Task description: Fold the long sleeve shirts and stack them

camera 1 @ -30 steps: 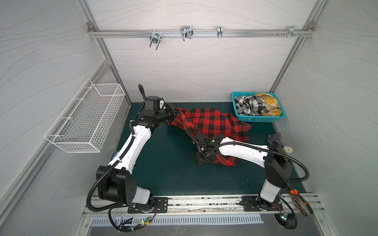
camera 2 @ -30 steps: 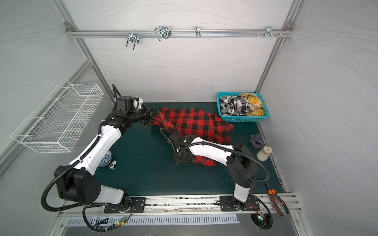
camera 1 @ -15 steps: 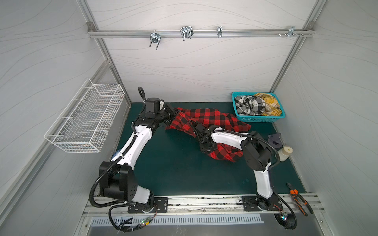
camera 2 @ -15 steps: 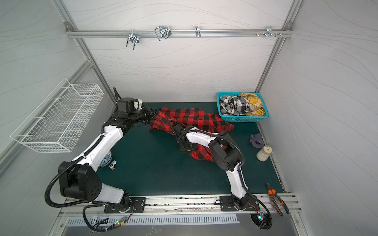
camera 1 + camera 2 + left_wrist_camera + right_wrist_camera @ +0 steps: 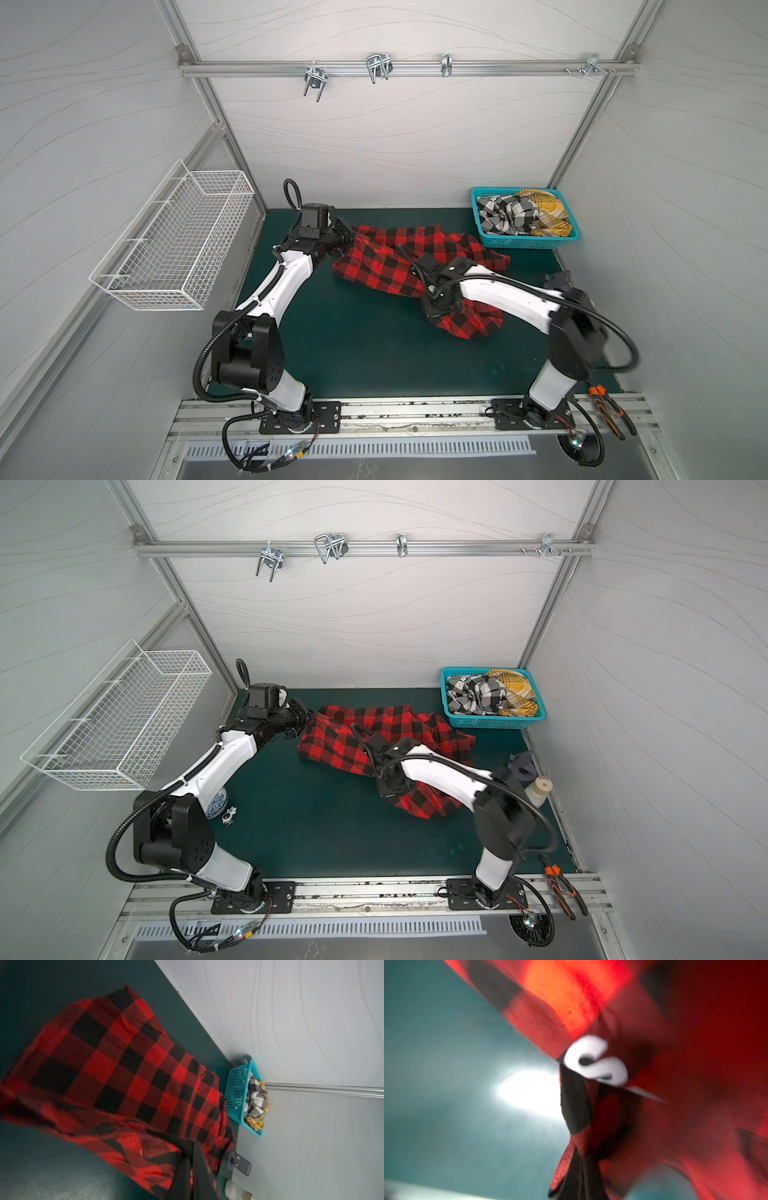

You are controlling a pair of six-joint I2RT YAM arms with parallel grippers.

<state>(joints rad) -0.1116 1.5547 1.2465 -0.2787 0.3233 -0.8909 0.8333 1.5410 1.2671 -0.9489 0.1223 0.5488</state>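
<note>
Sprawling on green mat [image 5: 353, 345], red-checked shirt [image 5: 382, 266]; white walls [image 5: 395, 137].

Right wrist view: one white block letter [image 5: 591, 1045], reading as an "S" though turned and blurred, stands on a black patch of the red-and-black check shirt [image 5: 685, 1053]. A thin white sliver [image 5: 648, 1095] just beside it on the same cloth is too blurred to read as any character.

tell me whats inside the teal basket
The teal basket holds a crumpled black-and-white check shirt and a mustard-yellow plaid shirt. Anything beneath them is covered.
</note>
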